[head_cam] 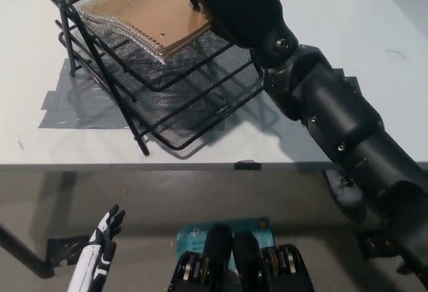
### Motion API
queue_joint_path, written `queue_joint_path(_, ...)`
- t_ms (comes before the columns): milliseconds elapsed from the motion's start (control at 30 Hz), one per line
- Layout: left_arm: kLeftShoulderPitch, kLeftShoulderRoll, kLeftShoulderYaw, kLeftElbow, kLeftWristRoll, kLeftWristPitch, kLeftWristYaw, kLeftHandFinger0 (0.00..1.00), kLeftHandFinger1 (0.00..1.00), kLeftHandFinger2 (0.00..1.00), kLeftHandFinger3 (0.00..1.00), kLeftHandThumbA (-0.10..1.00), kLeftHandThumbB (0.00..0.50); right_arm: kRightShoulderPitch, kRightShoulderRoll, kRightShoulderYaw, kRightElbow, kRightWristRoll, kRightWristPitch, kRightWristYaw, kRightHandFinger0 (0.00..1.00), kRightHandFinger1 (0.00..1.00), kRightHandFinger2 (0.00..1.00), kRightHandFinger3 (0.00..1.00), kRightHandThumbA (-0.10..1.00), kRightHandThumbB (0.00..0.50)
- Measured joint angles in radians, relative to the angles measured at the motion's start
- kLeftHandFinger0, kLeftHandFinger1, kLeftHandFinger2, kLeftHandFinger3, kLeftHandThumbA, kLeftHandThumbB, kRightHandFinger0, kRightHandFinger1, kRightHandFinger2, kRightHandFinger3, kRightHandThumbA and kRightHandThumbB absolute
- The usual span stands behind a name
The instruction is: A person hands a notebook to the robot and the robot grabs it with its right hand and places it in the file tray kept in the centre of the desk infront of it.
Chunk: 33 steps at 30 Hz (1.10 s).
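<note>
My black right hand [235, 3] is shut on the right edge of a brown spiral-bound notebook [150, 13]. The notebook is tilted, its spiral edge toward the near left, and it lies over the middle tier of the black wire-mesh file tray [194, 101], partly inside it. The far part of the notebook and hand runs out of the picture's top. My white left hand [100, 248] rests low at the lower left, below the desk edge, fingers spread and holding nothing.
The tray stands on a white desk [348, 25], held by grey tape patches [73, 101] at its left. The desk's front edge runs across the middle of the picture. A blue label [194, 232] lies on the floor below.
</note>
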Motion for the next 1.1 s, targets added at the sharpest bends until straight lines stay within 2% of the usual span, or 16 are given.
queue_joint_path(133,0.000,0.000,-0.003,-0.001,0.002,0.000,0.000,0.99,1.00,1.00,1.00,1.00,0.343,-0.010,0.010,-0.001,0.051,0.006,0.001,-0.038,0.00,0.00,0.03,0.17,0.47,0.000)
queue_joint_path(200,-0.001,-0.001,-0.003,0.000,0.003,0.000,0.000,0.99,1.00,1.00,1.00,1.00,0.344,-0.022,0.017,-0.001,0.093,0.016,0.000,-0.065,0.00,0.00,0.01,0.12,0.47,0.000)
queue_joint_path(233,-0.001,-0.001,-0.003,0.000,0.003,0.000,0.000,0.99,1.00,1.00,1.00,1.00,0.349,-0.025,0.019,-0.001,0.103,0.019,0.000,-0.070,0.00,0.00,0.01,0.05,0.53,0.000)
queue_joint_path(267,-0.001,-0.001,-0.004,0.000,0.003,0.000,0.000,0.99,1.00,1.00,1.00,1.00,0.349,-0.034,0.023,-0.001,0.130,0.025,0.000,-0.086,0.00,0.00,0.01,0.03,0.57,0.000)
queue_joint_path(300,-0.001,-0.001,-0.004,0.000,0.003,0.000,0.000,0.98,1.00,1.00,1.00,1.00,0.362,-0.034,0.023,-0.001,0.130,0.025,0.000,-0.086,0.00,0.00,0.00,0.02,0.67,0.000)
queue_joint_path(367,-0.001,-0.001,-0.003,0.000,0.005,0.000,0.001,0.98,1.00,1.00,1.00,1.00,0.364,-0.059,0.031,0.002,0.204,0.037,0.000,-0.121,0.00,0.00,0.00,0.02,0.68,0.000)
queue_joint_path(400,-0.001,-0.001,-0.003,0.000,0.008,0.000,0.001,0.99,1.00,1.00,1.00,1.00,0.376,-0.068,0.035,0.011,0.240,0.037,0.000,-0.124,0.00,0.00,0.01,0.00,0.74,0.000)
queue_joint_path(433,-0.001,-0.002,-0.003,0.000,0.009,0.000,0.001,0.99,1.00,1.00,1.00,1.00,0.376,-0.069,0.037,0.013,0.253,0.038,0.000,-0.126,0.00,0.00,0.03,0.04,0.67,0.000)
queue_joint_path(533,-0.001,-0.002,-0.003,0.000,0.011,0.001,0.001,0.99,1.00,1.00,1.00,1.00,0.374,-0.069,0.053,0.024,0.321,0.042,0.000,-0.134,0.00,0.00,0.04,0.07,0.61,0.000)
queue_joint_path(600,-0.001,-0.002,-0.003,-0.001,0.011,0.002,0.001,0.99,1.00,1.00,1.00,1.00,0.390,-0.069,0.061,0.031,0.357,0.044,0.000,-0.140,0.00,0.00,0.09,0.14,0.63,0.000)
queue_joint_path(733,-0.001,-0.003,-0.003,-0.002,0.011,0.008,0.001,0.99,1.00,1.00,1.00,1.00,0.401,-0.071,0.064,0.036,0.388,0.050,-0.002,-0.152,0.00,0.00,0.12,0.17,0.64,0.000)
queue_joint_path(933,-0.003,-0.006,-0.004,-0.001,0.011,0.014,0.001,0.99,1.00,1.00,1.00,1.00,0.390,-0.070,0.064,0.058,0.392,0.061,-0.002,-0.166,0.00,0.00,0.11,0.09,0.64,0.000)
queue_joint_path(967,-0.004,-0.006,-0.004,-0.002,0.012,0.015,0.001,1.00,1.00,1.00,1.00,1.00,0.386,-0.069,0.063,0.065,0.390,0.062,-0.001,-0.166,0.00,0.00,0.15,0.12,0.59,0.009)
queue_joint_path(1033,-0.005,-0.006,-0.004,-0.002,0.013,0.016,0.001,1.00,1.00,1.00,1.00,1.00,0.379,-0.067,0.063,0.072,0.387,0.062,0.000,-0.164,0.00,0.08,0.27,0.26,0.71,0.057)
queue_joint_path(1067,-0.007,-0.006,-0.004,-0.002,0.014,0.016,0.001,0.99,1.00,1.00,1.00,1.00,0.375,-0.060,0.063,0.077,0.367,0.067,-0.001,-0.141,0.09,0.20,0.39,0.39,0.82,0.131)
queue_joint_path(1100,-0.007,-0.006,-0.004,-0.001,0.014,0.016,0.001,0.99,1.00,1.00,1.00,1.00,0.375,-0.057,0.063,0.078,0.358,0.070,-0.001,-0.126,0.21,0.37,0.60,0.56,0.84,0.227)
